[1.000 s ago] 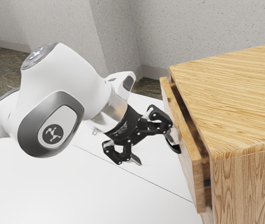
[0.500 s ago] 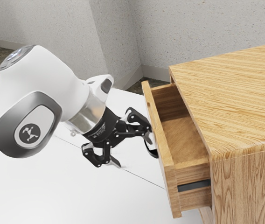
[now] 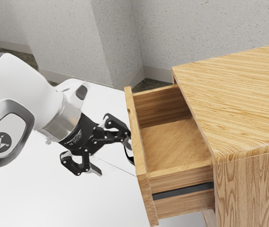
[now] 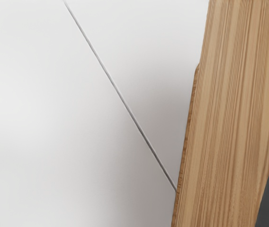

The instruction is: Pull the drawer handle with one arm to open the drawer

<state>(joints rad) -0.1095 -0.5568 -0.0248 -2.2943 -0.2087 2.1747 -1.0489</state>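
Drawer's out much further than half a second ago, arm backing toward the exterior view's left. Black two-finger gripper (image 3: 110, 152): jaws spread wide, clamping nothing; the upper finger looks hooked behind the dark curved handle (image 3: 130, 156). Light wooden drawer (image 3: 137, 127) stands well out of the oak-grain cabinet (image 3: 234, 104). Late pull phase, I'd say. Next: keep the pull straight, or stop and unhook.

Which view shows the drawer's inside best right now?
The exterior view: it looks down into the open drawer, showing its bare wooden floor and side walls. The wrist view sits close against the drawer's front panel, so the interior is out of its sight.
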